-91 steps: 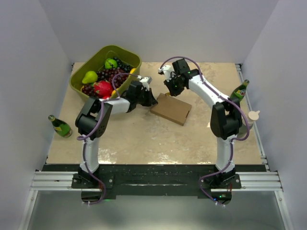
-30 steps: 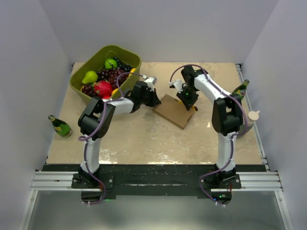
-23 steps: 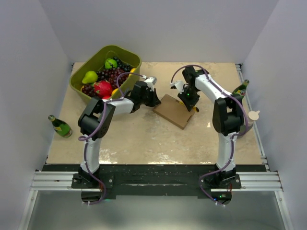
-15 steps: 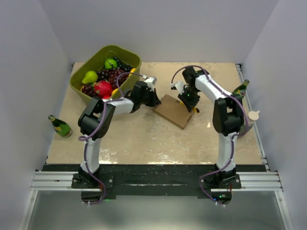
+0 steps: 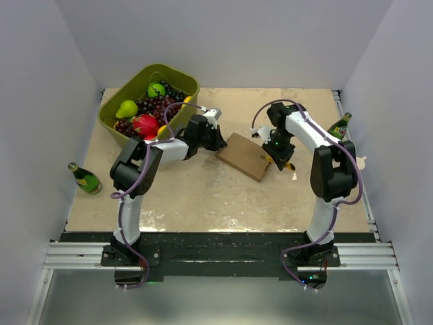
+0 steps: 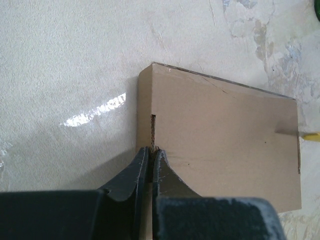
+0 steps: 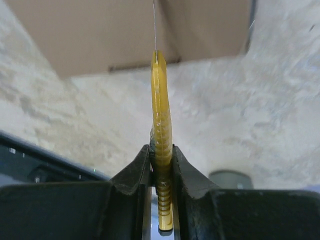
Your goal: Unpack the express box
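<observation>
Top view: the box (image 5: 243,156) lies flat between the tools, just right of the left gripper (image 5: 218,140) and just left of the right gripper (image 5: 279,157).

Left wrist: the jaws are pressed almost together at the box's near edge, beside a slot. I cannot tell whether any cardboard is pinched. The box stretches ahead and to the right, and a cutter (image 6: 311,136) shows at its far edge.

Right wrist: the jaws clamp the yellow cutter on edge. Its thin blade points ahead and reaches the box.
</observation>
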### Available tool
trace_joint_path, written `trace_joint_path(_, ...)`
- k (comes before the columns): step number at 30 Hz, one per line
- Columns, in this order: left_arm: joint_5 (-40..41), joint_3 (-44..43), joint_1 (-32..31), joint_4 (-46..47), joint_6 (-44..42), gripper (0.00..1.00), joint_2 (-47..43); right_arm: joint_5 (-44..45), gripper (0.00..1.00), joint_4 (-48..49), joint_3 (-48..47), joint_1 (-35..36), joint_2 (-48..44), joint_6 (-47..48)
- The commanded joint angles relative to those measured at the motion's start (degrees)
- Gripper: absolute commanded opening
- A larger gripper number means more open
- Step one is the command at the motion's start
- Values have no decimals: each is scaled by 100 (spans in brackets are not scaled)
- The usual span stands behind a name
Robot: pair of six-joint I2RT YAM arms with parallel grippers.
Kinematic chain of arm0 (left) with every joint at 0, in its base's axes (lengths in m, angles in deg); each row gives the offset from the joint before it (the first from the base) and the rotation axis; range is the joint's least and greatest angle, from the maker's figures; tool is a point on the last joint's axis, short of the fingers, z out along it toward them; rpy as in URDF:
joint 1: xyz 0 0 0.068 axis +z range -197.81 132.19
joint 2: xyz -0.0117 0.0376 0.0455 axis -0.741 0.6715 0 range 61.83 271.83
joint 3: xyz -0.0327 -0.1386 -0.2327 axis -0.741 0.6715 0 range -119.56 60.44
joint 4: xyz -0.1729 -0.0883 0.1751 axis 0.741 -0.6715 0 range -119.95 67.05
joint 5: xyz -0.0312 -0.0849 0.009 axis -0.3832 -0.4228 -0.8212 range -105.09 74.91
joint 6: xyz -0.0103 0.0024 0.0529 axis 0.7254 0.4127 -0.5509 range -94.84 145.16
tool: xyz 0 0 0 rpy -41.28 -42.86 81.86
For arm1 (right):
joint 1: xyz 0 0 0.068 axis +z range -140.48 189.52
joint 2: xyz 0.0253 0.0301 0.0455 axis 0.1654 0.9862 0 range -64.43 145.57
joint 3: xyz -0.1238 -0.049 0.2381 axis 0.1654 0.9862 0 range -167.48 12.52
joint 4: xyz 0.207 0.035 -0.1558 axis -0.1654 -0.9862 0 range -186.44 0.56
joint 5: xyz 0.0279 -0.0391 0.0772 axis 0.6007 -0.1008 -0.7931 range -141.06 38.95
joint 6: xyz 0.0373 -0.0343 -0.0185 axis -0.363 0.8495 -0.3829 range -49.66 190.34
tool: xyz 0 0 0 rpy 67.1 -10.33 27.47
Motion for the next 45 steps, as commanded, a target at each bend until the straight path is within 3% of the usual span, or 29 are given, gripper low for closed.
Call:
trace_joint_path(1,641,167,113,-481,-293,0,216,204,0,-716,-31,-19,-449,212)
trace_joint_path(14,80,554,113,-59,-679,2,-363,-147,0,-392,-910,-19,-432,256)
trace_joint_path(18,-281,413,113,-147,-1556,26,-793,-436,0,92,-1191,-28,-283,72)
trace_joint_path(19,-326,361,113,-182,-1742,35,-960,-515,0,284,-1322,-19,-248,28)
trace_joint_path(25,-475,167,122,-507,-2991,59,-1488,-1087,0,610,-2087,-11,157,-218)
trace_joint_path(28,-563,-43,96,-700,-3290,79,-1707,-1192,0,795,-2176,-19,113,-280)
trace_joint_path(39,-836,-370,-106,-1210,-3764,82,-2288,-1597,0,1111,-2054,33,96,-324)
trace_joint_path(45,-994,-97,-484,-1622,-4335,95,-2719,-1483,0,1437,-1351,218,-440,-210)
